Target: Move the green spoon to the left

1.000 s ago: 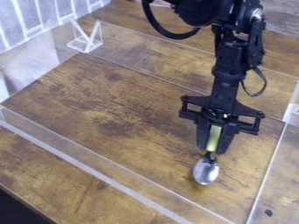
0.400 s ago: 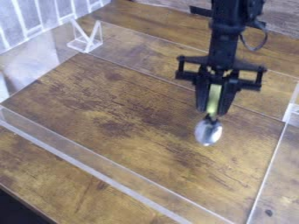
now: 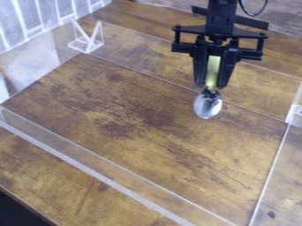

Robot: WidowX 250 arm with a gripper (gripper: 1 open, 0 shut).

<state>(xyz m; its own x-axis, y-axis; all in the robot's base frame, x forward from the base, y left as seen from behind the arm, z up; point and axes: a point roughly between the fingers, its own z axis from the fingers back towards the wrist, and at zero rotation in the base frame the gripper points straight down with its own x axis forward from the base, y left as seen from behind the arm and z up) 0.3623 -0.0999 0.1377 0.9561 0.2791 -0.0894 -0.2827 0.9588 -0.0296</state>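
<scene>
Black gripper (image 3: 214, 67) is clamped on the green spoon (image 3: 210, 86), slim yellow-green handle upright, shiny rounded metal bowl dangling above the grainy wooden table (image 3: 106, 115), toward its right side.

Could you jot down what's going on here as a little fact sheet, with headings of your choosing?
Holder: black gripper, pointing down
Held item: green spoon, yellow-green handle clamped between the fingers, silver bowl hanging lowest
Spoon position: in the air above the wooden table, toward the right side of the picture
Surroundings: low clear plastic walls border the tabletop; a small clear stand sits at the far left
Job status: spoon not yet moved left
</scene>
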